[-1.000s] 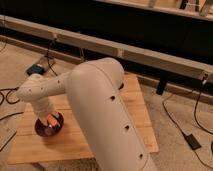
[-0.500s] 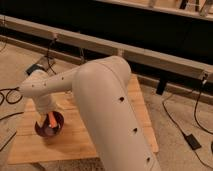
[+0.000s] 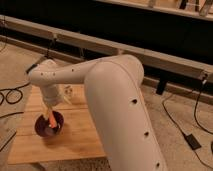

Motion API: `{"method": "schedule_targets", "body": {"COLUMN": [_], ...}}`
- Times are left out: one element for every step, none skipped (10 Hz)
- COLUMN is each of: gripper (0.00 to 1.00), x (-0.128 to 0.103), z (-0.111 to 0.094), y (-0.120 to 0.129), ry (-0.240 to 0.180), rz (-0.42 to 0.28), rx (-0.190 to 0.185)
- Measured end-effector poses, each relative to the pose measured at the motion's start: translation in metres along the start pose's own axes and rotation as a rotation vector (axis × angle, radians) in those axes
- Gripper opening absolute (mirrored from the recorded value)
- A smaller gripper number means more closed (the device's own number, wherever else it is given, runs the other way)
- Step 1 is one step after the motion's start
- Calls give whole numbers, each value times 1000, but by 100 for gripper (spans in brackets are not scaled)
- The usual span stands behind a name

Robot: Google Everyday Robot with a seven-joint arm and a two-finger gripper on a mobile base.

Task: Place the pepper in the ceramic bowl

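From my seat the biggest thing on screen is the arm (image 3: 117, 115), a thick white limb with small dark holes along its shell, filling the middle and right of the view and bending left toward its wrist. Under it sits the bench (image 3: 75, 137), a pale wooden board resting on a speckled floor, with black cables (image 3: 11, 95) trailing off to the left. Near the bench's front left corner stands the bowl (image 3: 48, 125), round and dark maroon, glossy inside. The pincer (image 3: 51, 114) hangs from the wrist directly above that bowl, clear of its rim. I see the pepper (image 3: 51, 120) lying in the bowl, a thin orange sliver with its long axis close to upright in my view. The pincer is apart, not clamped on it. I can read no labels or writing anywhere.
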State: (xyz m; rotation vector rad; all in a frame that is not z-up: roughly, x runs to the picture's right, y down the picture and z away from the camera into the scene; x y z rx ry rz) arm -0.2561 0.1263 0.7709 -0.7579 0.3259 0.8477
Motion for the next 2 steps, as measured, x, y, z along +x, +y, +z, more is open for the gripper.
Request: {"method": "schedule_targets", "body": {"gripper": [80, 80], "x": [-1, -1], "z": [0, 0], "y": [2, 1], "ry": [-2, -3], "rz": [-2, -1], "rx": [-3, -2]}}
